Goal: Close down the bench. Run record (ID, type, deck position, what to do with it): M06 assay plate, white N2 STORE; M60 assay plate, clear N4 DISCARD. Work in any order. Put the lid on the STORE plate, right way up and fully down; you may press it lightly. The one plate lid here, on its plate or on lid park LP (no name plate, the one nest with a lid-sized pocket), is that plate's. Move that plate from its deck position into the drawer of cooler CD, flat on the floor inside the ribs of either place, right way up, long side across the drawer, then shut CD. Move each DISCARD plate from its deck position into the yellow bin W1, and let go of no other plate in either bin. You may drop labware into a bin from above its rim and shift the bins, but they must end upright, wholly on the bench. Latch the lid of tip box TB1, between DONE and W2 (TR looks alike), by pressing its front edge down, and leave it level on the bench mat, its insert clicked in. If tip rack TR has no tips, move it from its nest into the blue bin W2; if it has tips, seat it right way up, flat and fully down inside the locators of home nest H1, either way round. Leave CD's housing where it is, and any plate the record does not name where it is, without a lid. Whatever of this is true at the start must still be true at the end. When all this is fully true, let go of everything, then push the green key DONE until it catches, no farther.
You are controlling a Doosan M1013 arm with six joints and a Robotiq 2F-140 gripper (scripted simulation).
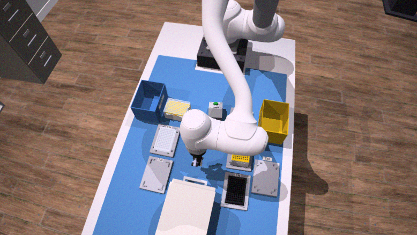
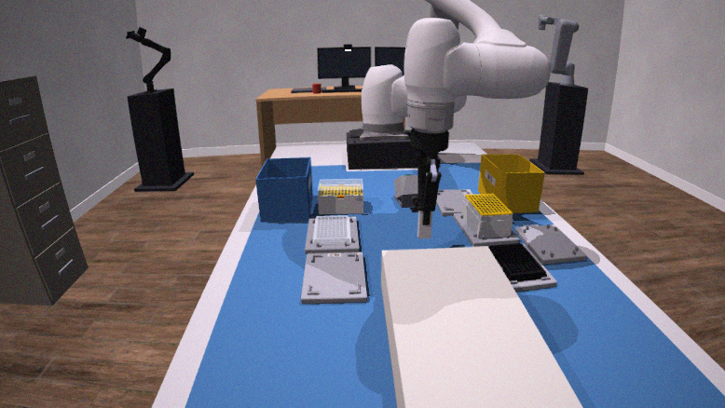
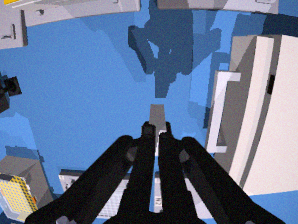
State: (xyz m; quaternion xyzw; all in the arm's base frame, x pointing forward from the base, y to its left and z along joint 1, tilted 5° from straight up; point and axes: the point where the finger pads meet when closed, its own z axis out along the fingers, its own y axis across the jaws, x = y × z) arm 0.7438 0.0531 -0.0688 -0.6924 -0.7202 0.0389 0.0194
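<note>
My gripper (image 1: pixel 196 162) is shut and empty. It hangs point-down over the blue mat, just behind the white handle (image 1: pixel 194 180) of cooler CD (image 1: pixel 186 207); it also shows in the front view (image 2: pixel 425 230) and the wrist view (image 3: pixel 157 125). The cooler's drawer looks shut. A pale well plate (image 1: pixel 165 138) sits on a nest at the left. Tip box TB1 (image 1: pixel 176 108) stands next to the blue bin W2 (image 1: pixel 148 100). Tip rack TR (image 2: pixel 487 215), with a yellow top, sits on its nest at the right. The yellow bin W1 (image 1: pixel 274 120) stands at the right edge. The green key DONE (image 1: pixel 215 103) is behind my arm.
A black plate (image 1: pixel 235 190) lies on a nest right of the cooler. An empty nest (image 1: pixel 156 174) lies left of the cooler and another with pegs (image 1: pixel 265 177) at the right. My arm's elbow hangs over the middle of the bench.
</note>
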